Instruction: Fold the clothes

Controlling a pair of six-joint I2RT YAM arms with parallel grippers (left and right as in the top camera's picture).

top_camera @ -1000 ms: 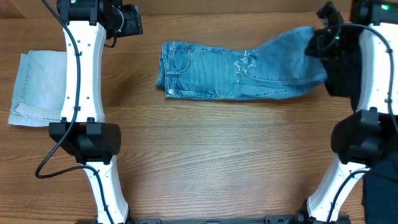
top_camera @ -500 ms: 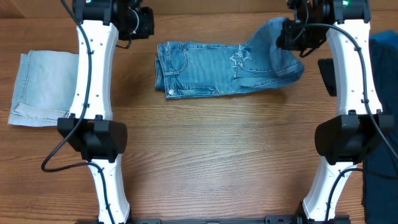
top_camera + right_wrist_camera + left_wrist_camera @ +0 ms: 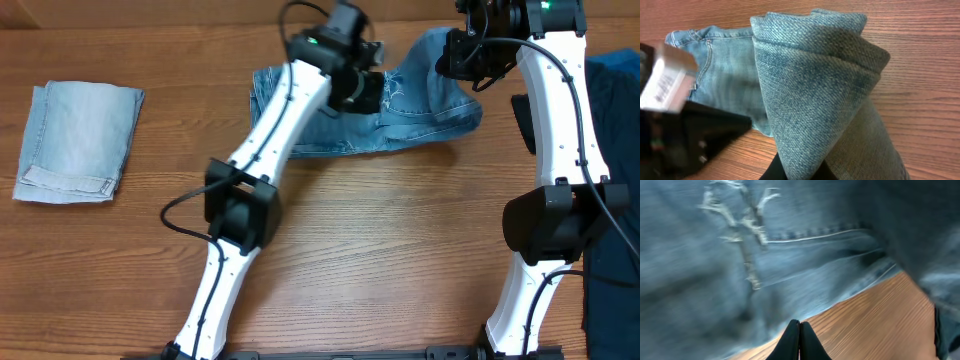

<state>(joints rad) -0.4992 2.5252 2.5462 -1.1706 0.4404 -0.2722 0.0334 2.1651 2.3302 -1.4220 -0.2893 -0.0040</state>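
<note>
At the far left of the counter [image 3: 380, 230], a folded pale denim piece [image 3: 78, 140] is seen lying flat, unmoved from the earlier frame. The left arm, which stood along the left side half a second ago, has been swung across to the middle, and the waistband half of the jeans [image 3: 425, 115] is now partly covered by it. The left tool [image 3: 799, 339] is held over the near edge of the jeans, its fingers pressed together with nothing between them.

The jeans are spread along the far middle of the counter. Light-blue denim, a frayed tear and pale stitched seams are shown in the left wrist view, though blurred. The right-hand leg is lifted off the counter and doubled into a thick fold, much as it was before. That fold is pinched by the right tool [image 3: 465, 60]. A dark garment [image 3: 612, 100] is seen at the right edge.
</note>
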